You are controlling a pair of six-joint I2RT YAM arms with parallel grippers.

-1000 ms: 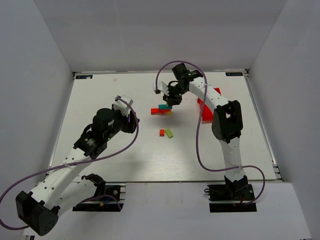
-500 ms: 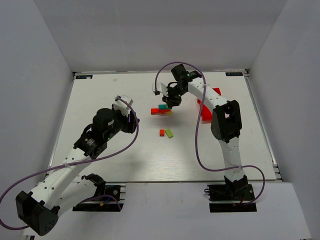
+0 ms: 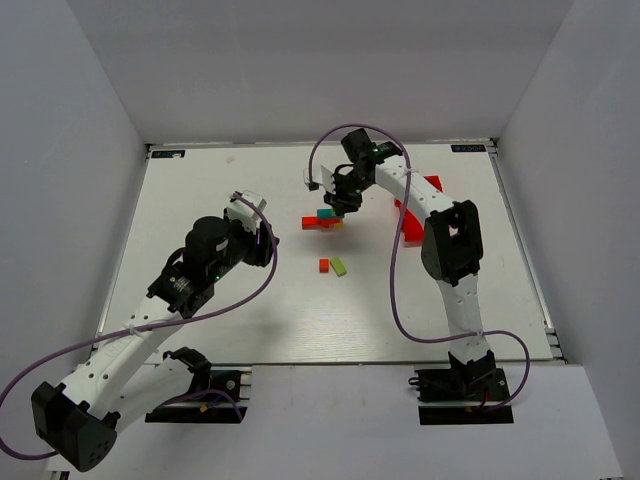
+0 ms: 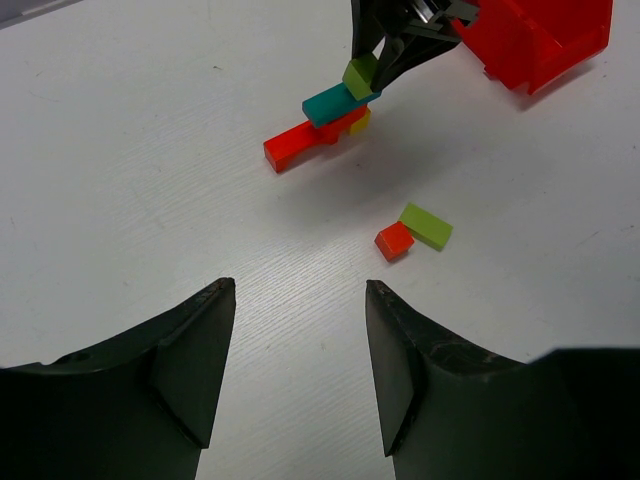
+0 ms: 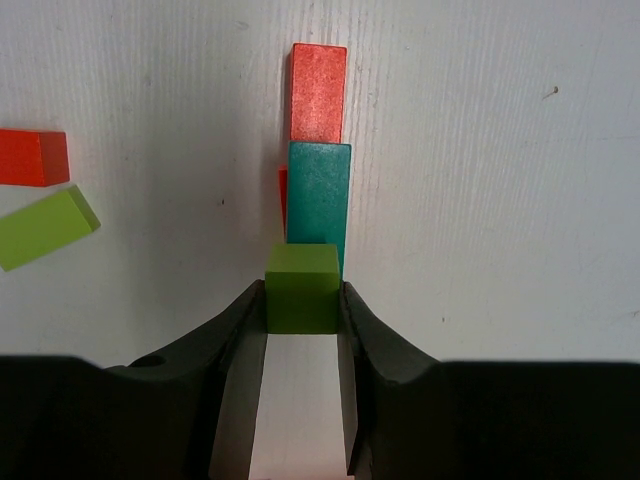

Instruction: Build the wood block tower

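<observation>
The wood block tower (image 3: 322,219) is a low stack at the table's middle back: a red bar (image 4: 295,145) at the bottom, a teal bar (image 4: 335,102) lengthwise along it and a yellow block (image 4: 360,122) beside them. My right gripper (image 5: 302,300) is shut on a lime green cube (image 5: 302,287), held just above the near end of the teal bar (image 5: 320,195). The left gripper (image 4: 298,288) hangs open over bare table, well short of the stack, with nothing between its fingers.
A loose orange-red cube (image 4: 395,241) and a lime green bar (image 4: 426,225) lie side by side in front of the stack. A red plastic bin (image 4: 540,35) stands to the right of the stack, partly behind the right arm (image 3: 440,235).
The right gripper with the lime green cube has edged slightly left over the stack. The left arm has not moved.
</observation>
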